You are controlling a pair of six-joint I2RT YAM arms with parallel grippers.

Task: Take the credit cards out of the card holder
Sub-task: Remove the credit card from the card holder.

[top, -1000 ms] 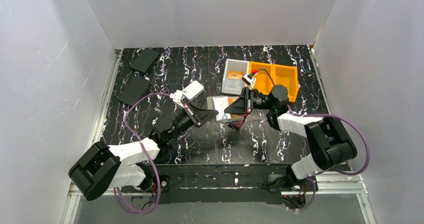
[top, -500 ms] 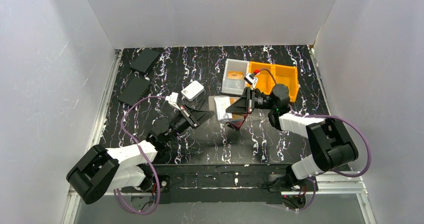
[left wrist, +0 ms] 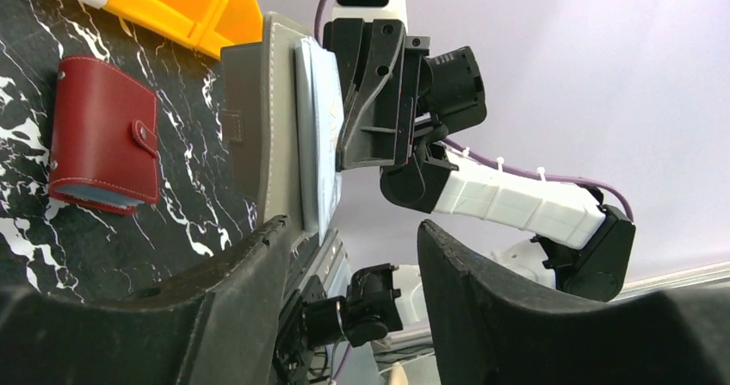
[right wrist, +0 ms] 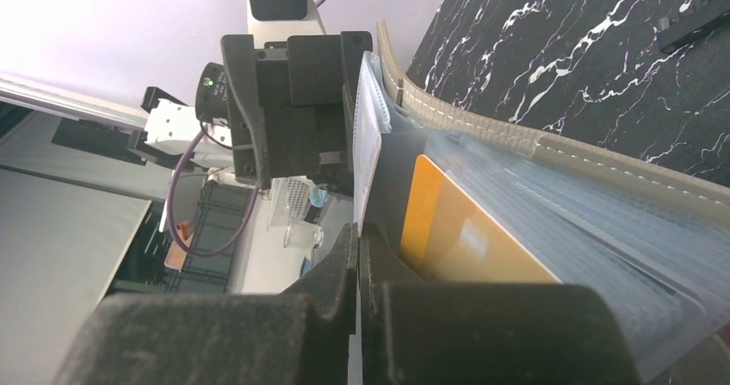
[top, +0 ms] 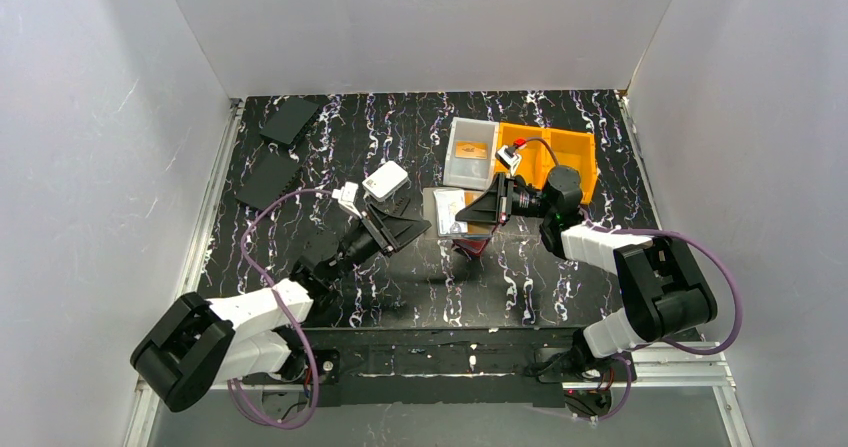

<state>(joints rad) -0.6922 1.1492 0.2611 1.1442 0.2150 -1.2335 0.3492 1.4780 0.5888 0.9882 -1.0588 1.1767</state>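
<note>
The grey-taupe card holder [top: 443, 210] lies open mid-table, its cover [left wrist: 250, 127] and a pale inner leaf [left wrist: 314, 127] raised on edge. My right gripper [top: 463, 215] is shut on that thin pale leaf [right wrist: 367, 144]. An orange-brown credit card [right wrist: 465, 230] sits inside a clear sleeve right beside the right gripper's fingers [right wrist: 482, 333]. Another orange-brown card [top: 470, 150] lies in the clear bin. My left gripper [left wrist: 353, 247] is open and holds nothing, just left of the holder [left wrist: 284, 170]. In the top view the left gripper [top: 412, 229] points at the holder.
A red wallet [top: 470, 248] lies under the right gripper, also seen as the red wallet [left wrist: 103, 135] on the table. A white box [top: 385, 180] sits behind the left gripper. An orange bin [top: 565, 155] and clear bin [top: 455, 172] stand at back right; black panels [top: 288, 120] at back left.
My left gripper drew back from the holder, then edged forward again, and its jaws have opened. The right gripper stays shut and has shifted slightly towards the bins.
</note>
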